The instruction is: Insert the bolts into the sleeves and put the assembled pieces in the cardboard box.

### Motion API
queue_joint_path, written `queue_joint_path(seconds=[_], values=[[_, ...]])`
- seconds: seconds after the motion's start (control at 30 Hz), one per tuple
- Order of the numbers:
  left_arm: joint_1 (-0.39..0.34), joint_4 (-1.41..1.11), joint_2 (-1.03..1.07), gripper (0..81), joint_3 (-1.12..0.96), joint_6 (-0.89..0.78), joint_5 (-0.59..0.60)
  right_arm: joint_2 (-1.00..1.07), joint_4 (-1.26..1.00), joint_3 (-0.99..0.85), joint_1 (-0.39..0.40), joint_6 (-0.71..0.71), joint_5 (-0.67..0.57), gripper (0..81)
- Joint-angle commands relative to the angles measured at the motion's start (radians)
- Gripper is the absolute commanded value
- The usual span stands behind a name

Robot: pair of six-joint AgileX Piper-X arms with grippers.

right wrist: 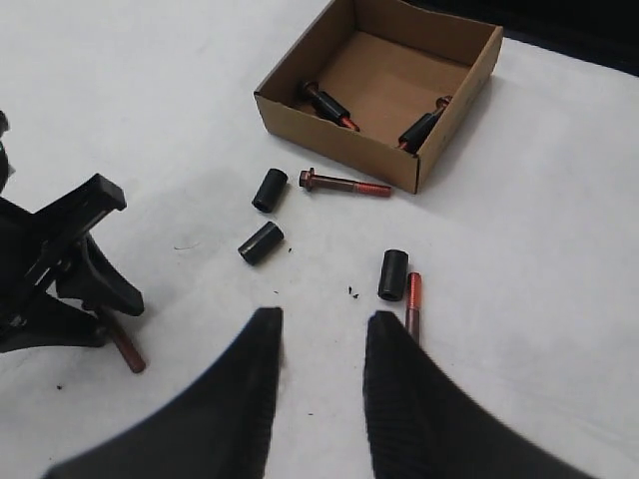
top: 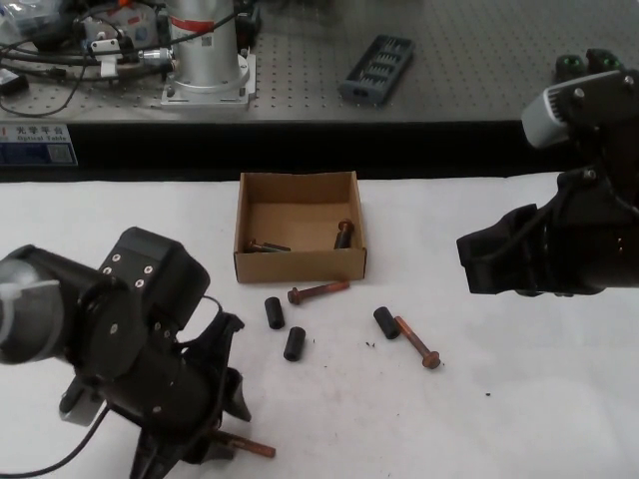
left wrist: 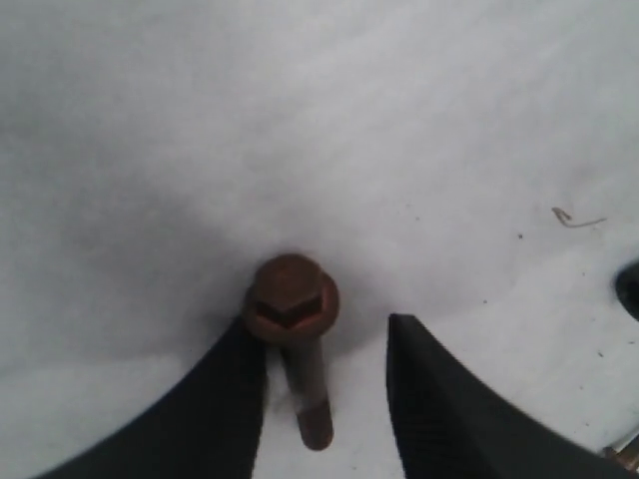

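The step in hand looks like picking up a bolt. The left gripper (left wrist: 324, 399) sits low near the table's near edge, toward its left corner. Its fingers stand apart on either side of a rusty bolt (left wrist: 292, 304) that lies flat, close against 1 finger and clear of the other. The next move calls for closing on the shank, then lining it up with a sleeve.

The right gripper (right wrist: 319, 389) hangs over the table's right side, fingers parted and empty. 3 sleeves (top: 273, 312) (top: 294, 344) (top: 386, 322) and 2 loose bolts (top: 319, 290) (top: 417, 341) lie mid-table, just in front of the cardboard box (top: 300, 265), which holds 2 assembled pieces (top: 268, 245) (top: 343, 236).

A white sheet (top: 519, 399) covers the table. Beyond its far edge stands a perforated metal bench (top: 479, 60) with a metal post (top: 205, 50) and cables.
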Motion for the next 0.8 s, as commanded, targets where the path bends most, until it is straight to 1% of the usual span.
queue_joint_path(seconds=[0.0,0.07,0.23,0.27,0.5,0.57,0.63,0.7,0.77], values=[[-0.01,0.006,0.064,29.3,-0.051,0.018,0.015,-0.002,-0.009,0.006,-0.006,0.002,0.019,22.3],[-0.01,0.016,0.078,27.0,-0.07,0.04,0.016,-0.002,-0.009,0.012,-0.006,0.002,0.019,22.3],[-0.01,0.12,0.082,15.7,-0.092,0.1,0.002,-0.002,-0.011,0.025,-0.006,0.0,0.022,22.3],[-0.01,0.137,0.082,14.7,-0.092,0.114,0.002,-0.002,-0.009,0.026,-0.006,0.0,0.022,22.3],[-0.01,0.246,0.082,14.4,-0.092,0.179,-0.005,-0.002,-0.009,0.025,-0.006,0.0,0.022,22.3],[-0.008,0.246,0.082,9.7,-0.092,0.221,-0.005,-0.002,-0.009,0.025,-0.006,0.0,0.022,22.3],[-0.005,0.246,0.082,0.8,-0.097,0.263,-0.008,-0.002,-0.009,0.025,-0.006,0.0,0.022,22.3],[-0.001,0.244,0.079,0.6,-0.107,0.322,-0.025,-0.002,-0.009,0.025,-0.006,0.0,0.022,22.3],[0.009,0.241,0.073,0.6,-0.126,0.418,-0.052,-0.002,-0.009,0.025,-0.006,0.0,0.022,22.3]])
